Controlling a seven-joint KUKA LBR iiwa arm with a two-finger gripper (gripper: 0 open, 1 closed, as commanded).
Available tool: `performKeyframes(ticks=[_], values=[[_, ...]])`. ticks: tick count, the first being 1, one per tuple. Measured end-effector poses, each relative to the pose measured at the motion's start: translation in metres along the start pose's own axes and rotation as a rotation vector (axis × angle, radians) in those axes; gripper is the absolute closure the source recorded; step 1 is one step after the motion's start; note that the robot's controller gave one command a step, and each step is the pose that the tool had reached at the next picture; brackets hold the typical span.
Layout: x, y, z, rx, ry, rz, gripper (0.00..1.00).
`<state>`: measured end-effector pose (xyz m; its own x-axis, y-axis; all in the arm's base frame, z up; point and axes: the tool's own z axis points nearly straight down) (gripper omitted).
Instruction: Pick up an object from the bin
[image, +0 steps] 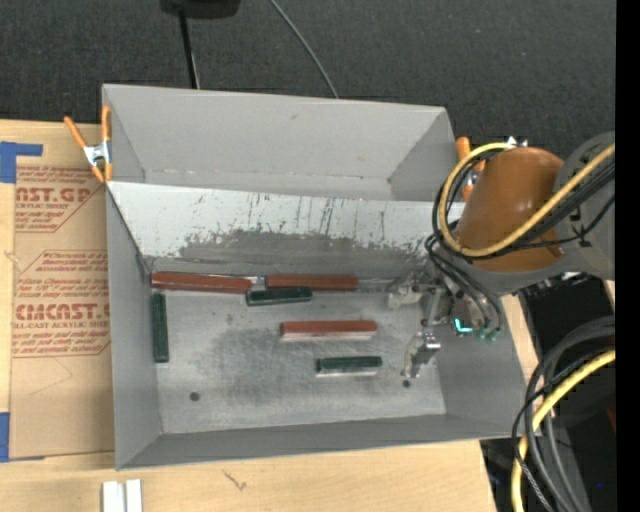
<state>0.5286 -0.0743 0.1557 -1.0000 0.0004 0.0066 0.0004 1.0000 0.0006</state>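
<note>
My gripper is low at the right side of the bin, open, with nothing between its fingers. One fingertip sits toward the back wall and the other toward the front. Just left of the front finger, a short dark green bar lies flat on the floor, a small gap away. A reddish-brown bar with a pale lower edge lies level with the gripper, to its left and also apart from it.
Along the back of the floor lie two long reddish-brown bars and another dark green bar. A third dark green bar lies lengthwise by the left wall. The arm with its orange cover and cables hangs over the right rim.
</note>
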Motion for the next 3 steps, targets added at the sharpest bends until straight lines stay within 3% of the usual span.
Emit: performKeyframes(ticks=[1,2,3], values=[[-0.002,0.000,-0.004,0.001,-0.007,-0.001,0.00],[0.017,0.012,0.081,0.001,-0.007,-0.058,1.00],[0.017,0.012,0.081,0.002,-0.007,-0.058,1.00]])
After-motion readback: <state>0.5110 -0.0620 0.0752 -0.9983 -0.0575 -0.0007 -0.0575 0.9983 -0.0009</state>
